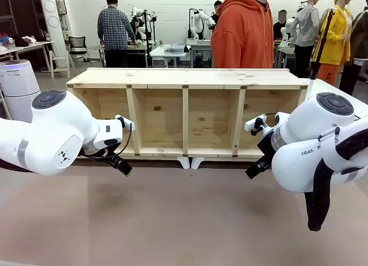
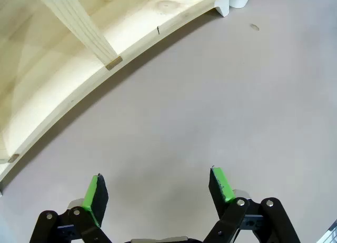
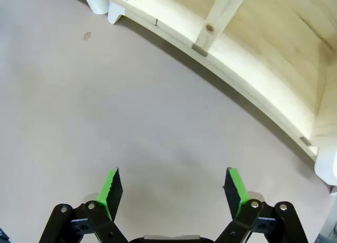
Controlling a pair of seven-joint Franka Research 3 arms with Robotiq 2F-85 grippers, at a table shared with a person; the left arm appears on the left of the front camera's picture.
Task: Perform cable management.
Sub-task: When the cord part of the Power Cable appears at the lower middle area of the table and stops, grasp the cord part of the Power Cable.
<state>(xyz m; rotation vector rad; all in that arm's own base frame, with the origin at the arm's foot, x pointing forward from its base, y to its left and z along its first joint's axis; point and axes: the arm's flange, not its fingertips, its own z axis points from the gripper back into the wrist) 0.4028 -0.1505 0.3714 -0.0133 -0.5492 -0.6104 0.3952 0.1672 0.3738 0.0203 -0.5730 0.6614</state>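
The left black two-finger gripper [image 2: 158, 194] is standing wide open at the bottom of its wrist view. Its green pads [image 2: 93, 196] are gripping nothing and are hanging over the bare grey-brown matte table [image 2: 210, 111]. The right black gripper [image 3: 174, 194] is likewise gaping fully at the bottom of its own view, holding nothing above the same surface.

Beyond both, the long pale wooden shelf unit with open compartments [image 1: 187, 79] is lying across the middle of the front view. Its front edge is crossing the upper left of the left wrist view and the upper right of the right one. Two small white plastic feet [image 1: 190, 162] are sitting under its centre. A person in an orange hooded top [image 1: 244, 35] is standing behind it, top centre. Where the cable is lying cannot be told.
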